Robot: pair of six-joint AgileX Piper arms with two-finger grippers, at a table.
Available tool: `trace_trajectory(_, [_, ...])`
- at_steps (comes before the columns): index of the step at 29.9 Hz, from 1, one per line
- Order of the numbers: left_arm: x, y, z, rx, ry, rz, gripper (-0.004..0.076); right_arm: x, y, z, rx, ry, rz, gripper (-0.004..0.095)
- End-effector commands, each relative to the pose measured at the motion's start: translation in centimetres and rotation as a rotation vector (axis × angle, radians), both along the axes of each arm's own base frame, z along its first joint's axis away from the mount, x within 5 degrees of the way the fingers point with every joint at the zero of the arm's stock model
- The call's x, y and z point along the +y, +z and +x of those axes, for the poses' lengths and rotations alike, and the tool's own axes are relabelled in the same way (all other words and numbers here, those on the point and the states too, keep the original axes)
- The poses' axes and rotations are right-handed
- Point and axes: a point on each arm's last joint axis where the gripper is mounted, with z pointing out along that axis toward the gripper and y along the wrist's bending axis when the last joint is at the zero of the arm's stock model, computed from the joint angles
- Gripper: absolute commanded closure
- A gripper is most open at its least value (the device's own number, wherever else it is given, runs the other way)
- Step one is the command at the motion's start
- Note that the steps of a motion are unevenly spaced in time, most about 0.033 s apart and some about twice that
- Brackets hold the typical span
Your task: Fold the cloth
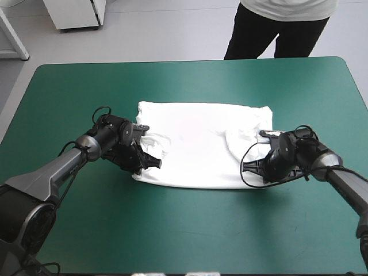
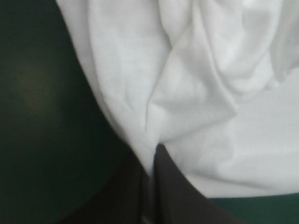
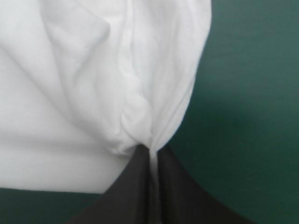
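The white T-shirt (image 1: 201, 144) lies spread as a broad rectangle in the middle of the teal-green table (image 1: 184, 230). My left gripper (image 1: 146, 163) is shut on the T-shirt at its left side, near the front corner, where the cloth bunches up. In the left wrist view the fabric (image 2: 196, 93) runs in folds into my pinched left gripper (image 2: 152, 154). My right gripper (image 1: 248, 167) is shut on the T-shirt at its right side, near the front corner. The right wrist view shows a gathered fold (image 3: 135, 93) drawn into the right gripper (image 3: 153, 151).
A person stands beyond the table's far edge, not over its top. Bare teal-green cover (image 1: 86, 86) surrounds the T-shirt on all sides, widest toward the front edge.
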Motion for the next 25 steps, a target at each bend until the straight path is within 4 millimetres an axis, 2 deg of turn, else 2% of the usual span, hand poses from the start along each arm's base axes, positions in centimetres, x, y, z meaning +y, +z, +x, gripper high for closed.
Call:
trace_trajectory(1, [0.1, 5.4, 0.2, -0.173, -0.012, -0.04, 0.0734, 0.1, 4.7, 0.7, -0.149, 0.013, 0.019, 0.0925])
trace_trajectory(10, [-0.1, 11.4, 2.4, -0.43, -0.033, -0.046, 0.0734, 0.2, 11.8, 3.0, -0.397, 0.031, 0.022, 0.0925])
trace_trajectory(13, [-0.2, 12.6, 3.8, -0.52, -0.033, -0.038, 0.0734, 0.1, 13.1, 4.1, -0.471, 0.007, 0.014, 0.0925])
trace_trajectory(19, [-0.1, 12.8, 8.1, -0.574, 0.004, -0.029, 0.0734, -0.8, 13.5, 7.9, -0.523, -0.053, 0.024, 0.0925])
trace_trajectory(25, [-0.4, 12.9, 12.6, -0.643, 0.032, -0.031, 0.0734, -1.9, 12.3, 12.6, -0.534, -0.098, 0.012, 0.0925])
